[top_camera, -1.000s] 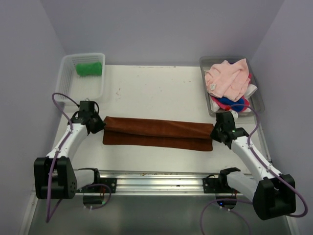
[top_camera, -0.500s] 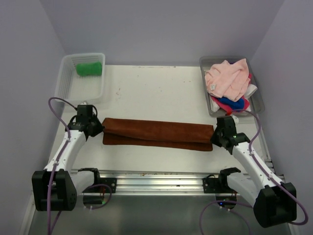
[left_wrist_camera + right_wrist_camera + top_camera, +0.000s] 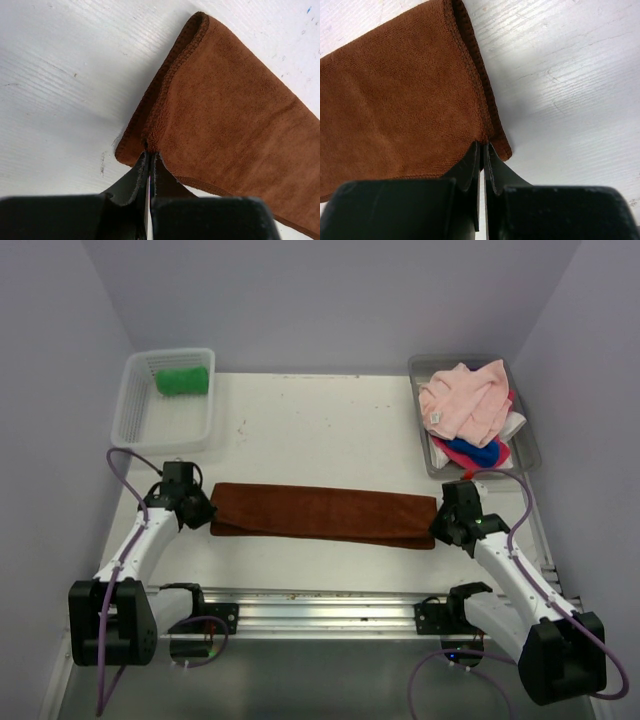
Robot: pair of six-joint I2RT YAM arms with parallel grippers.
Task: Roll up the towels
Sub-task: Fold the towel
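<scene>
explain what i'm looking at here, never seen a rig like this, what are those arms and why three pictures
These are two robot arms bolted at the near edge of a white table. The wide picture comes from a fixed camera above and behind them. The two close-ups come from a camera on each wrist, looking past its own black fingers. Across the table lies a folded rust-brown towel. The left gripper is shut on its left end and the right gripper on its right end, each pinching a corner. At the back left a white basket holds a green towel. At the back right a grey tray holds a pile of towels, a pink towel on top.
</scene>
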